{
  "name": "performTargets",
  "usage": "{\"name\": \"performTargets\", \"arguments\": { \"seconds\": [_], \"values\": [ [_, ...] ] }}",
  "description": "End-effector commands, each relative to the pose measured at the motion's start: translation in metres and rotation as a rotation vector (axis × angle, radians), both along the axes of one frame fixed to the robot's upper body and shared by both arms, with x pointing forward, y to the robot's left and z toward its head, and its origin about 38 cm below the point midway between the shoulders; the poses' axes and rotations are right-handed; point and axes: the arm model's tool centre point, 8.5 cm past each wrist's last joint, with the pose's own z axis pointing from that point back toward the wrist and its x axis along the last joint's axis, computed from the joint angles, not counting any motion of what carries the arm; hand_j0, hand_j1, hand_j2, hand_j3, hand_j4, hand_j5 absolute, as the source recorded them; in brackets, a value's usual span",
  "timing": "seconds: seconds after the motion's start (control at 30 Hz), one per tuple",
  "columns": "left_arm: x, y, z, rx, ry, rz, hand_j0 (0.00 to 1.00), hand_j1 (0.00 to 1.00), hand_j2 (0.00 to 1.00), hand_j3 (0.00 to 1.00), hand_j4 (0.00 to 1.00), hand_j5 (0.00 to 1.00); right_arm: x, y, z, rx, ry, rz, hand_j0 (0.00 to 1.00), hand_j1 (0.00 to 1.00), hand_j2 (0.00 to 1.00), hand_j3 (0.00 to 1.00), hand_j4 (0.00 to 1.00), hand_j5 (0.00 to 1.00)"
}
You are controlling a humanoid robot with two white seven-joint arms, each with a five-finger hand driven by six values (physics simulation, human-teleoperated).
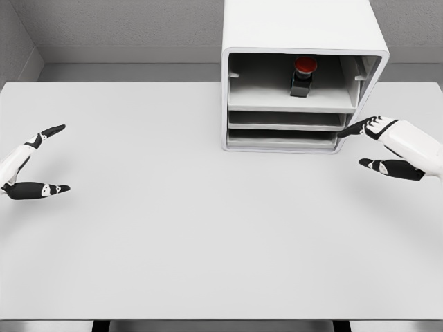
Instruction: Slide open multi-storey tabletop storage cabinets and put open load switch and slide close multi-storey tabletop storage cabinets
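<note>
A white multi-storey storage cabinet [302, 41] stands at the back of the table, right of centre. Its top drawer [291, 100] shows an open interior. Inside it sits the load switch [304, 76], a dark body with a red round button on top. Two lower drawers [285, 128] are pushed in. My right hand [370, 145] is open just right of the cabinet's lower front corner, one fingertip close to the drawer fronts, holding nothing. My left hand [41, 160] is open near the table's left edge, far from the cabinet.
The pale grey table [173, 228] spreads wide in front of the cabinet. A grey wall runs behind it. The table's front edge lies near the bottom of the view.
</note>
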Motion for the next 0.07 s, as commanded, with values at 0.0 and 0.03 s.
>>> {"name": "performTargets", "arguments": {
  "seconds": [0.0,0.03],
  "values": [
    [-0.0001,0.0017,0.0012,-0.006,-0.002,0.004,1.0,1.0,1.0,1.0,1.0,1.0,0.0001,-0.0006,0.0011,0.006,0.0,-0.002,0.76,0.76,0.76,0.76,0.76,0.76],
    [-0.0001,0.0017,0.0012,-0.006,-0.002,0.004,1.0,1.0,1.0,1.0,1.0,1.0,0.0001,-0.0007,0.0011,0.006,0.0,-0.002,0.76,0.76,0.76,0.76,0.76,0.76]
  ]
}}
